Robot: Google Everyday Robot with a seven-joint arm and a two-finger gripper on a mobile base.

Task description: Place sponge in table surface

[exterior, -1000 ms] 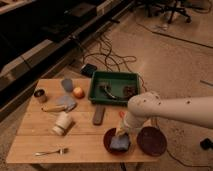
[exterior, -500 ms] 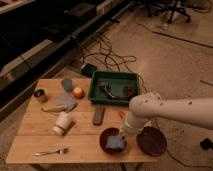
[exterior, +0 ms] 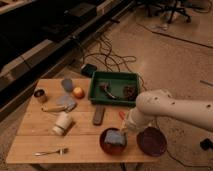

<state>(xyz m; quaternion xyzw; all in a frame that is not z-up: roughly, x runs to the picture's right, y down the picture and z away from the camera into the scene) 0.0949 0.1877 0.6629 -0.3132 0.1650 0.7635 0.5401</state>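
Note:
The blue-grey sponge [exterior: 115, 138] is held by my gripper, coming up out of the red bowl [exterior: 103, 142] at the front right of the light wooden table surface [exterior: 82, 137]. My gripper [exterior: 124, 128] is at the end of the white arm [exterior: 155, 106] that reaches in from the right. It holds the sponge by its right back edge. The arm hides part of the table's right side.
A dark red plate [exterior: 151, 142] lies right of the bowl. A green tray [exterior: 114, 87] with items stands at the back. A dark flat bar [exterior: 99, 115], white cup [exterior: 62, 123], grey-blue lid piece [exterior: 65, 102], blue-grey cup [exterior: 67, 84], apple [exterior: 78, 92], metal can [exterior: 40, 95] and fork [exterior: 50, 151] lie to the left.
My gripper has drawn up and slightly right from down over the bowl. More of the sponge and the bowl shows now. The sponge is rising out of the bowl with my gripper.

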